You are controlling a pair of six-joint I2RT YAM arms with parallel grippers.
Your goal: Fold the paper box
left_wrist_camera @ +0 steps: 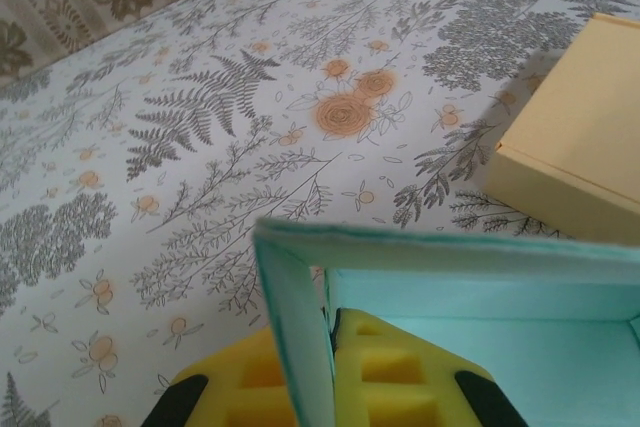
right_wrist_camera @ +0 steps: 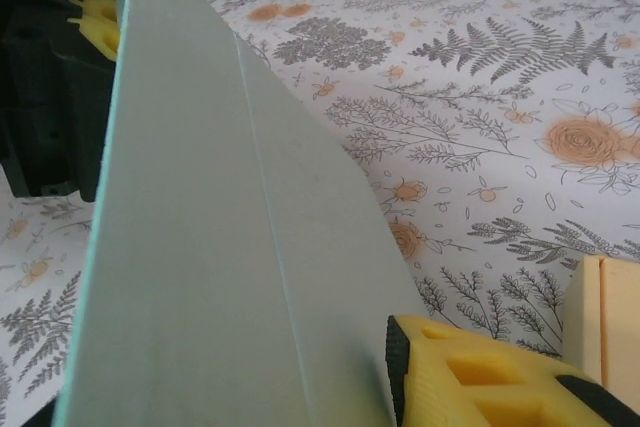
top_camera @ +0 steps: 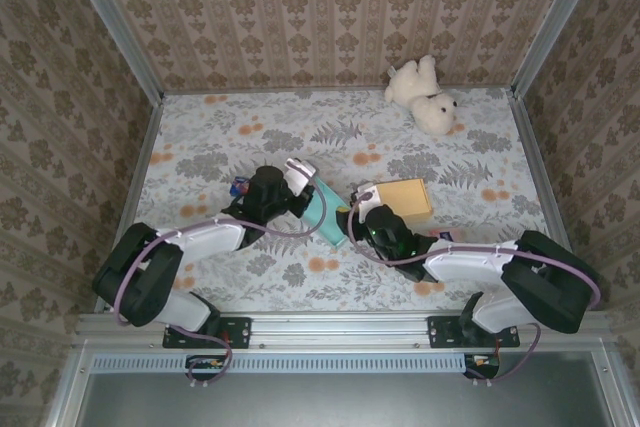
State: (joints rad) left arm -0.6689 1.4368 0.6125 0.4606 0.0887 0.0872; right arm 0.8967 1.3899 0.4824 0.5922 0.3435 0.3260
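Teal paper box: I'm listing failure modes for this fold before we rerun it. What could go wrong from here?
1. The left end effector pinches a single thin wall of the teal paper box, so a hard pull could crease or tear that wall.
2. The tan box lies close beside the right end effector. A swinging panel or the arm itself may bump it.

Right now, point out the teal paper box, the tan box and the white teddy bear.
teal paper box [top_camera: 328,217], top view, side panel.
tan box [top_camera: 410,197], top view, top face.
white teddy bear [top_camera: 425,92], top view, body.
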